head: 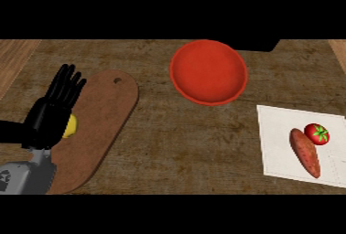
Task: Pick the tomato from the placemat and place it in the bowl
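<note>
My left hand [51,112] rests near the desk's left edge, fingers straight, holding nothing, over a board [101,132]. The tomato [316,134] sits on the placemat [283,119] at the right edge, untouched; the bowl [208,72] waits toward the far edge.

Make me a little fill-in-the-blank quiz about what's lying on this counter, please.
1. The tomato lies on the white ____, beside a sweet potato.
2. The bowl is ____ in colour.
3. The left robot hand shows over the brown cutting ____, its fingers straight.
4. The small fruit partly hidden by that hand is ____ in colour.

Missing words: placemat; red; board; yellow.
</note>
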